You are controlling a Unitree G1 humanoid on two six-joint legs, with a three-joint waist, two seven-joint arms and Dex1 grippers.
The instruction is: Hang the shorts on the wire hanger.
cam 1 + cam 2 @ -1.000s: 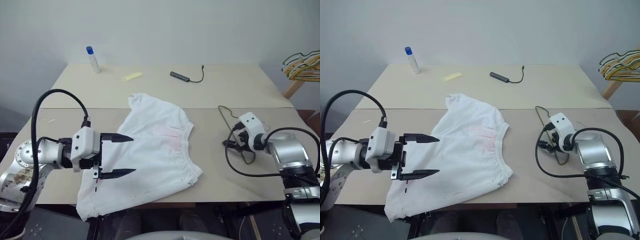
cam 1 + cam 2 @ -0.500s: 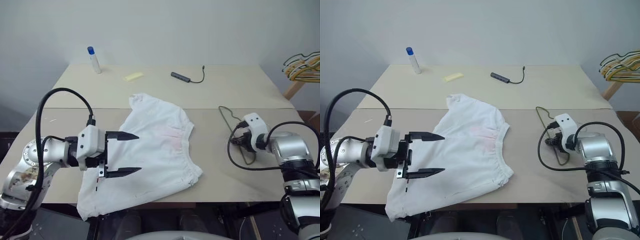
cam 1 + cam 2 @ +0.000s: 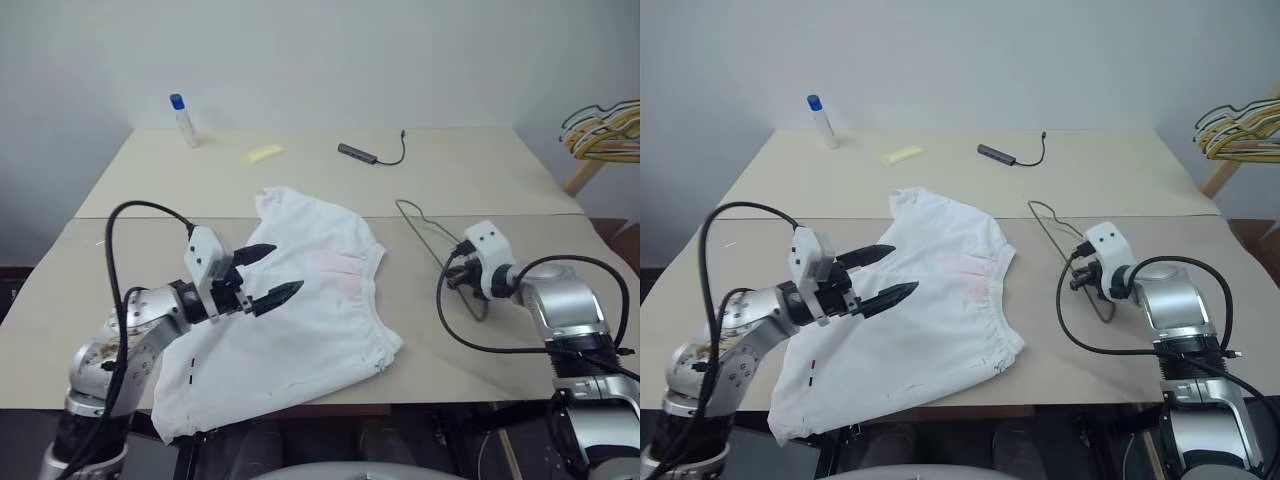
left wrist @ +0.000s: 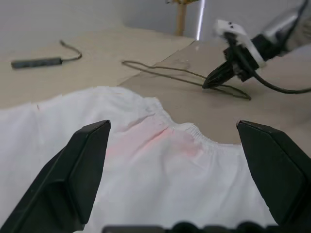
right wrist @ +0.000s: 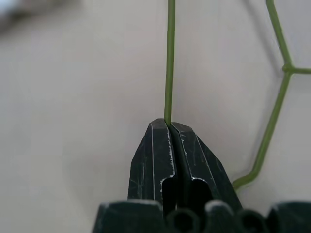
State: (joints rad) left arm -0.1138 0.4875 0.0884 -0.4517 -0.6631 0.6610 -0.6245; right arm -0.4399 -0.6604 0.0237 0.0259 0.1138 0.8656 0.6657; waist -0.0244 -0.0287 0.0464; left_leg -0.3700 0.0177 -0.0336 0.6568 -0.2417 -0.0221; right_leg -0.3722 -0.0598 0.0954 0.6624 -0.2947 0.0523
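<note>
Light: I see even, soft indoor light over the whole surface (image 3: 480, 170); no glare.
Shadows: faint and diffuse under the shorts (image 3: 300, 300) and beside the hanger (image 3: 430, 240).
Head views: sharp from front edge to wall, slightly cool cast, no edge bending I can make out.
Left wrist view: fingers (image 4: 73, 170) soft and dark up close; cloth sharp, far background hazy.
Right wrist view: fingers (image 5: 155, 160) crisp; wire beyond them blurs with distance.

Table (image 3: 300, 175), room around the shorts (image 3: 300, 300): bare strip behind them; beyond it stood glue stick (image 3: 184, 118), yellow scrap (image 3: 265, 152), grey cable (image 3: 372, 153). Wire hanger (image 3: 425, 232) lay beside the waistband.
</note>
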